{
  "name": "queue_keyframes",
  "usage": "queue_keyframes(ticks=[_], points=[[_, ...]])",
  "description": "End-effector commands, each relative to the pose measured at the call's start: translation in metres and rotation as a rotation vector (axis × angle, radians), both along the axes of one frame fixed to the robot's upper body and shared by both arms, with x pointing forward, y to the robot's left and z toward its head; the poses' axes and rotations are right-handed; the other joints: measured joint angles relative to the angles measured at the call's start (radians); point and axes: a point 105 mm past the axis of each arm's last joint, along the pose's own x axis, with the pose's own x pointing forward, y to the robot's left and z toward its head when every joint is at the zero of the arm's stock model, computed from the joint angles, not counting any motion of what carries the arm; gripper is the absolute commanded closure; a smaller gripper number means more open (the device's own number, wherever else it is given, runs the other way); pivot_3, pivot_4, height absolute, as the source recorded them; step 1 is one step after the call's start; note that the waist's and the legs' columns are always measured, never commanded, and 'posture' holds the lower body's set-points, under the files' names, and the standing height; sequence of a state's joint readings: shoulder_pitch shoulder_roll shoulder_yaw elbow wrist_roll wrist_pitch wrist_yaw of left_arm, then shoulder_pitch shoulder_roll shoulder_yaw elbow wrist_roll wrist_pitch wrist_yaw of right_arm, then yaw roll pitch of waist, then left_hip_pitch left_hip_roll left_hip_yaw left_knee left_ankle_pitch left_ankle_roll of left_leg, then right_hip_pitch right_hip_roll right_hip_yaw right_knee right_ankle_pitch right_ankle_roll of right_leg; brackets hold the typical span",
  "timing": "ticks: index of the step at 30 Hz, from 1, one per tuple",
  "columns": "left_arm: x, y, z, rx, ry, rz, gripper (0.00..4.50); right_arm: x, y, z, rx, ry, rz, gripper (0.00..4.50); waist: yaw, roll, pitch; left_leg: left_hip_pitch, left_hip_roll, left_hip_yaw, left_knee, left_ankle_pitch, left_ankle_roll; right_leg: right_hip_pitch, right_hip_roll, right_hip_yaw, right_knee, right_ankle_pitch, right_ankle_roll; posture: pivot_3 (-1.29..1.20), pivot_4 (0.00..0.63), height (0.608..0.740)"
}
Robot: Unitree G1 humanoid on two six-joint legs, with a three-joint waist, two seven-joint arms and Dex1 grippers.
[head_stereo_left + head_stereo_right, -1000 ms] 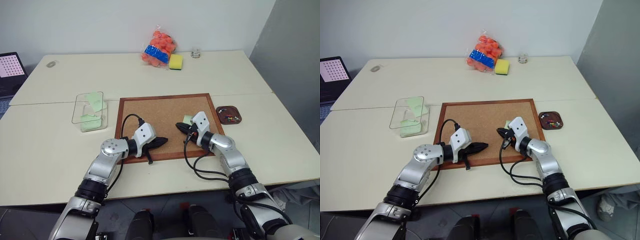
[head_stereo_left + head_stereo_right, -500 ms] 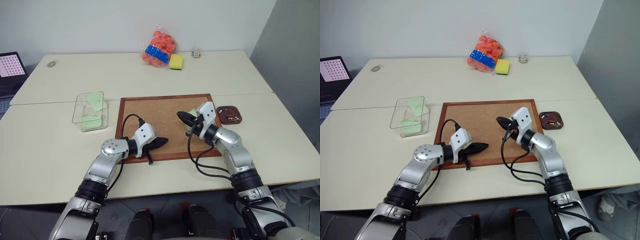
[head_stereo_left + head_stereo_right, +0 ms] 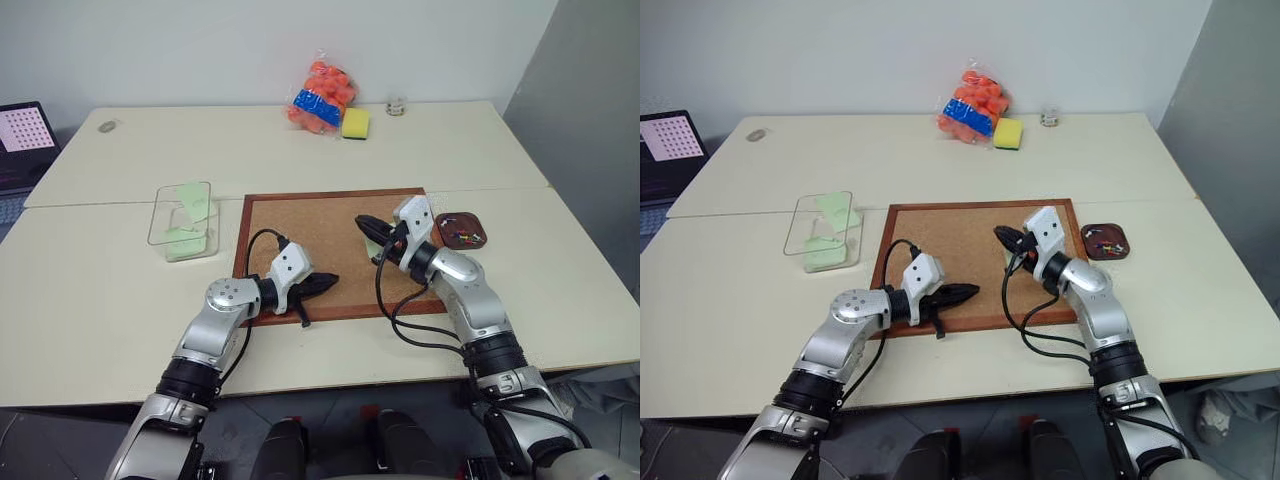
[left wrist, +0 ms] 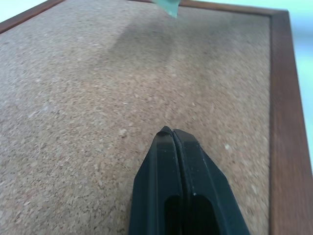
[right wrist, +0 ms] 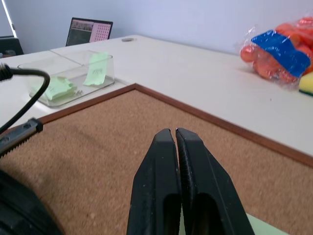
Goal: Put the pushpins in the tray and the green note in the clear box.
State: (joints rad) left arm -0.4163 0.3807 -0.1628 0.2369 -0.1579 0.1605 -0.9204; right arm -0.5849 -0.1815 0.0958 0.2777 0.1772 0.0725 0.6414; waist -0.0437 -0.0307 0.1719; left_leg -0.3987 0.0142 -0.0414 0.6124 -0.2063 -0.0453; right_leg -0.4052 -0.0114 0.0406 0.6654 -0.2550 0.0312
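Cream tabletop (image 3: 120, 300) carries everything, and the wood-framed corkboard (image 3: 310, 235) lies in the middle of it, under both arms. The clear box (image 3: 183, 222) stands just off the board's left edge with pale green slips already in it. The left gripper (image 3: 325, 282) hovers low over the board's near left part, its fingers pressed together on nothing. The right gripper (image 3: 365, 223) hangs above the board's right half, pointing toward the box and also fully closed. Whether a pin sits between its tips is too small to tell.

The tray (image 3: 440, 218) rests beside the board's right edge, close behind the right wrist, with several pushpins (image 3: 462, 235) lying in it. The green note (image 5: 266, 226) shows as a pale corner under the right gripper, over the cork. I cannot tell whether it is lifted or lying flat.

The step looks like freeing this last note. If a pin is pinched, swing back over the tray and open low, so that it cannot bounce out. For the note, pinch one curled edge, lift cleanly, and release well inside the box walls.
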Motion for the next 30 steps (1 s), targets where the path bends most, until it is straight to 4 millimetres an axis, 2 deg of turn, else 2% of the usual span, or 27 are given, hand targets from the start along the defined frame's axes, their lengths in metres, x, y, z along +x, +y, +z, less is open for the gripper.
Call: queue_keyframes(ticks=[1, 5, 14, 20, 23, 24, 25, 30], points=[[0.008, -0.003, 0.025, -0.139, -0.014, 0.04, 4.32, 0.006, -0.01, 0.031, 0.005, -0.13, -0.056, 4.5, 0.004, 0.0, 0.0, 0.0, 0.0, 0.0, 0.0, 0.0, 0.0, 0.0, 0.0, 0.0, 0.0, 0.0, 0.0, 0.0, 0.15, 0.74], [0.004, -0.012, 0.042, -0.274, 0.018, 0.012, 3.61, 0.008, -0.011, 0.037, -0.029, -0.178, -0.082, 4.5, 0.009, 0.0, 0.0, -0.001, 0.0, 0.0, 0.0, 0.0, 0.0, 0.0, 0.0, -0.001, -0.001, 0.0, -0.001, 0.0, 0.15, 0.74], [0.008, -0.017, 0.058, -0.379, 0.043, 0.029, 1.98, 0.008, -0.009, 0.044, 0.003, -0.181, -0.081, 4.5, 0.009, 0.0, 0.0, -0.001, 0.0, 0.0, 0.0, 0.0, 0.0, 0.0, 0.0, 0.0, -0.001, 0.001, -0.001, 0.0, 0.15, 0.74], [0.013, -0.018, 0.063, -0.408, 0.059, 0.048, 0.85, -0.002, 0.002, 0.045, 0.024, -0.171, -0.022, 4.5, 0.01, 0.0, 0.0, -0.001, 0.0, 0.0, 0.0, 0.0, 0.0, 0.0, 0.0, 0.0, -0.001, 0.001, -0.001, 0.0, 0.15, 0.74], [0.015, -0.019, 0.065, -0.42, 0.065, 0.056, 0.44, -0.008, 0.006, 0.045, 0.033, -0.164, 0.003, 4.5, 0.01, 0.0, 0.0, -0.001, 0.0, 0.0, 0.0, 0.0, 0.0, 0.0, 0.0, 0.0, -0.001, 0.001, -0.001, 0.0, 0.15, 0.74], [0.015, -0.02, 0.065, -0.422, 0.071, 0.057, 0.16, -0.01, 0.008, 0.044, 0.034, -0.162, 0.012, 4.5, 0.01, 0.0, 0.0, -0.001, 0.0, -0.001, 0.0, 0.0, 0.0, 0.0, 0.0, 0.0, -0.001, 0.001, -0.001, 0.0, 0.15, 0.74], [0.016, -0.021, 0.065, -0.417, 0.071, 0.056, 0.02, -0.013, 0.011, 0.043, 0.035, -0.159, 0.025, 4.5, 0.01, 0.0, 0.0, -0.001, 0.0, -0.001, 0.0, 0.0, 0.0, 0.0, 0.0, 0.0, -0.001, 0.001, -0.001, 0.0, 0.15, 0.74], [0.02, -0.023, 0.072, -0.46, 0.091, 0.073, 0.02, -0.024, 0.019, 0.038, 0.031, -0.149, 0.072, 4.5, 0.01, 0.0, 0.0, -0.001, 0.0, -0.001, 0.0, 0.0, 0.0, 0.0, 0.0, 0.0, -0.001, 0.001, -0.001, 0.0, 0.15, 0.74]])
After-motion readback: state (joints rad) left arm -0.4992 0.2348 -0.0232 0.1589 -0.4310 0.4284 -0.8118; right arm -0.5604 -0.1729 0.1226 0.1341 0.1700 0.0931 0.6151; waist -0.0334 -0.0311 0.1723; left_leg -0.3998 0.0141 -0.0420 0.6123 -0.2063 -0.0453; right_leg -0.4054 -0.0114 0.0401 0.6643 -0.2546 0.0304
